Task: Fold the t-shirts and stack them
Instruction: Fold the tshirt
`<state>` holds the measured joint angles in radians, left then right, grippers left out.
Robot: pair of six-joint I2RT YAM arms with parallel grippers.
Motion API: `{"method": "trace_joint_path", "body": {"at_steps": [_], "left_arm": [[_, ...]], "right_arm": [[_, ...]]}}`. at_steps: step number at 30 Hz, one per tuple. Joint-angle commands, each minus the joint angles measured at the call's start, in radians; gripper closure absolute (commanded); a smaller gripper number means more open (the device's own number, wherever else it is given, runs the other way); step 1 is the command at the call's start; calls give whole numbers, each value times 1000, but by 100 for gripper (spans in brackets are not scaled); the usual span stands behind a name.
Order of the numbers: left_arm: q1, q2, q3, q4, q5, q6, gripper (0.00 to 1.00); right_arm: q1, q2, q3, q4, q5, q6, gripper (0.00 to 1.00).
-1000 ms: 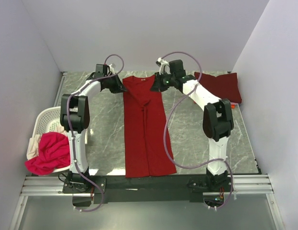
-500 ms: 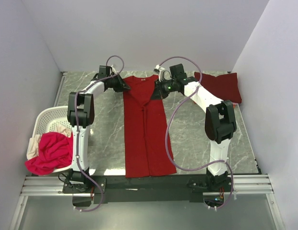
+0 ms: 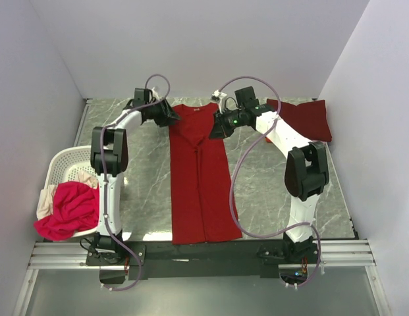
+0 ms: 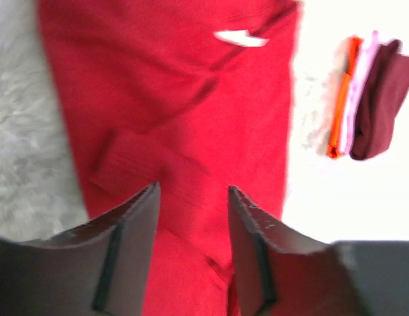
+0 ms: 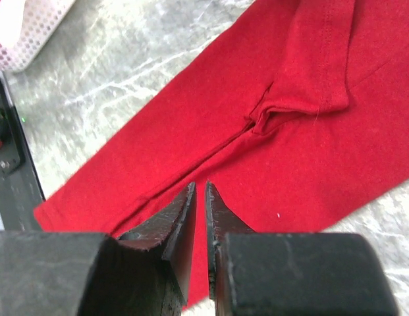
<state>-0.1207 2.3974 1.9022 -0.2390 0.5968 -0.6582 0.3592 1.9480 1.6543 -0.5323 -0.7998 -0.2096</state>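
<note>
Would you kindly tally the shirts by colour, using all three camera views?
red t-shirt, laid flat: 1
maroon t-shirt, top of the folded stack: 1
orange t-shirt, in the stack: 1
pale pink t-shirt, in the stack (blurred): 1
magenta-pink t-shirt, at the basket: 1
cream t-shirt, at the basket: 1
Total: 6

The long t-shirt point(image 3: 199, 184) lies lengthwise on the bench point(image 3: 267, 184), its far left corner under the left fingers point(image 4: 128, 257), its far right under the right fingers point(image 5: 174, 230). A stack of folded t-shirts point(image 3: 303, 118) lies right of the right fingers. The basket point(image 3: 57, 161), holding crumpled t-shirts point(image 3: 69, 210), stands nearer than the left fingers and to their left.
</note>
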Motion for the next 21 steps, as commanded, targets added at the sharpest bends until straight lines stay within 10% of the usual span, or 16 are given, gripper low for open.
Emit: {"method": "trace_joint_path", "body": {"at_steps": [1, 7, 10, 17, 21], "left_arm": [[4, -232, 69, 23, 11, 106, 47], [3, -677, -325, 225, -232, 323, 27], [15, -896, -602, 407, -247, 297, 0], [-58, -1104, -778, 192, 23, 440, 8], [-327, -1211, -830, -25, -153, 705, 9]], "right_arm": [[-5, -109, 7, -57, -13, -105, 82], [-5, -259, -109, -95, -6, -275, 80], [-5, -412, -227, -91, -48, -407, 76], [6, -673, -630, -279, -245, -1178, 14], [117, -733, -757, -385, -116, -1346, 15]]}}
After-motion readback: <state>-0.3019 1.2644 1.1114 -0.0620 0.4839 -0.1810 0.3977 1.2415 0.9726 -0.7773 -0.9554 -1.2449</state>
